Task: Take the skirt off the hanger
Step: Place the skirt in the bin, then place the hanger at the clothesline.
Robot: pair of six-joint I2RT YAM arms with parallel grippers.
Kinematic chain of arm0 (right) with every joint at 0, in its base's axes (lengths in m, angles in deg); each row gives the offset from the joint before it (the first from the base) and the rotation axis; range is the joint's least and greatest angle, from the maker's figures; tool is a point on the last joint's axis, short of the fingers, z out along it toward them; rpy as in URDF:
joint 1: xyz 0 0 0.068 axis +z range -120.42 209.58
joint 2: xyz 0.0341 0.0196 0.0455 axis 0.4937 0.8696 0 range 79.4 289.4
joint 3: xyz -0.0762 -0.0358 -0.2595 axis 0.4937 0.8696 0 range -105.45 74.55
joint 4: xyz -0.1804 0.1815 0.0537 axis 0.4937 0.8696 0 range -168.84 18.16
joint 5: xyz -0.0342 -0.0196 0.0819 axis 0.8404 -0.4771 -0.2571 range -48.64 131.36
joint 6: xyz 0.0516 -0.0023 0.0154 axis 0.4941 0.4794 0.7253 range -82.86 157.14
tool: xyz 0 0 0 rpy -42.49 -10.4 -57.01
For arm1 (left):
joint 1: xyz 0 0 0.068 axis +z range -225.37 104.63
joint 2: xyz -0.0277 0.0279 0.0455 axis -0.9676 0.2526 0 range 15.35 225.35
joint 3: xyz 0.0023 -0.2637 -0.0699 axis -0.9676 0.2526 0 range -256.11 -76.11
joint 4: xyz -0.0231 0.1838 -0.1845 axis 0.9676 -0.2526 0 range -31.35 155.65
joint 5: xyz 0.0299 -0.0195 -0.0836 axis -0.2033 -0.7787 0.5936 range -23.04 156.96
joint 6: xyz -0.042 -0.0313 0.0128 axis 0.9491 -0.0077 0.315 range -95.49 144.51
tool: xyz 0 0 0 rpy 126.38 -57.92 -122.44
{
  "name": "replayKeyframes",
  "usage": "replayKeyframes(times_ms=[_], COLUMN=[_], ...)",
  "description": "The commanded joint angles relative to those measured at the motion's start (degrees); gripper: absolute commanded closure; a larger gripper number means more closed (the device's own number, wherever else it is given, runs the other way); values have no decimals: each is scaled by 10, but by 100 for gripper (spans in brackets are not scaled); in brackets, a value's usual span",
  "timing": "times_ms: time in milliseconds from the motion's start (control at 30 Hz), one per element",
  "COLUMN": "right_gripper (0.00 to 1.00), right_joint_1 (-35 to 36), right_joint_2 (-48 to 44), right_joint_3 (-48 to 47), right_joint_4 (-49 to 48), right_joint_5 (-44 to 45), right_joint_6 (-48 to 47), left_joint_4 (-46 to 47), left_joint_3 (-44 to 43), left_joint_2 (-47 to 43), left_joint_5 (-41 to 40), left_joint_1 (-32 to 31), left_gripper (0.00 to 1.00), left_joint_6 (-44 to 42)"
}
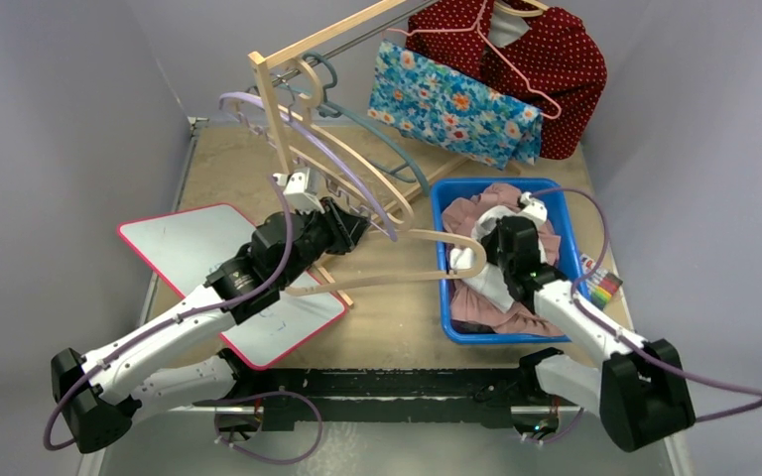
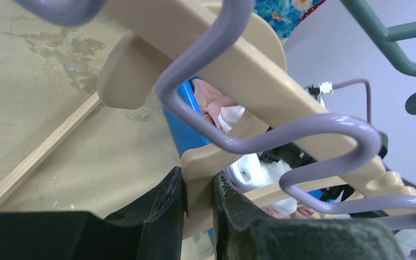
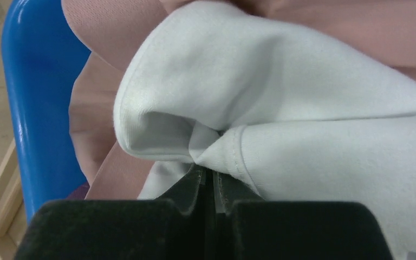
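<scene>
Found, closest to the lens, the right gripper [image 3: 208, 181] pressed together on a hemmed fold of the white skirt [image 3: 314, 103], with hardly a gap left between the jaws; saw that skirt bunched in the blue bin [image 1: 486, 337], on top of pink clothing [image 1: 501, 309], at the right of the table [image 1: 397, 322]; traced the beige hanger [image 1: 387, 279] from the bin's left side back across the table to the left gripper [image 2: 197, 181], clamped tight on a thin limb of it; could not tell from any view the white cloth caught on the hanger's curled far end from cloth merely lying against it; judged the pull-off begun but not finished; reckoned it best to hold the hanger dead steady with the left arm and draw the fold away along the line of the hanger's arm, off its tip, rather than straight up; thought it wise to go slowly, low over the bin, to avoid dragging pink cloth up with the white; noted a lilac hanger [image 2: 314, 130] lying across the beige one just beyond the left fingers, likely to snag on any swing; farther out, saw the wooden rack [image 1: 273, 109] with a floral cloth [image 1: 451, 99] and a red dotted garment [image 1: 556, 59], and a pink-rimmed whiteboard [image 1: 198, 248] under the left arm.
</scene>
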Motion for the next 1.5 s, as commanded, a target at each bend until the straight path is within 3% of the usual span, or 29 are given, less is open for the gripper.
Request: replayKeyframes(times_ms=[0, 267, 367, 467, 667, 833, 900, 967, 1133, 1467], right_gripper=[91, 22, 8, 1, 1, 1, 9, 15, 19, 55], right_joint_1=[0, 0, 0, 0, -1, 0, 0, 0, 0, -1], right_joint_2=[-81, -342, -390, -410, -359, -292, -264, -249, -257, -268], right_joint_3=[70, 15, -48, -116, -215, -275, -290, -298, -279, -234], right_joint_4=[-5, 126, 199, 245, 235, 285, 326, 358, 383, 333], right_joint_5=[-40, -68, -52, -81, -301, -444, -497, -511, -489, -521], right_joint_6=[81, 48, 29, -2, -137, -165, -187, -198, -174, -169], left_joint_4=[55, 73, 73, 82, 77, 66, 63, 62, 67, 70], left_joint_3=[-15, 3, 7, 11, 8, 7, 8, 8, 8, 8], left_joint_2=[-6, -1, 0, -3, -2, -11, -16, -17, -15, -16], left_joint_5=[15, 46, 50, 54, 56, 58, 55, 56, 61, 57], left_joint_1=[1, 1, 1, 1, 1, 1, 1, 1, 1, 1], left_gripper=[100, 100, 100, 100, 100, 100, 100, 100, 100, 100], left_joint_6=[8, -18, -23, -25, -35, -39, -40, -40, -40, -33])
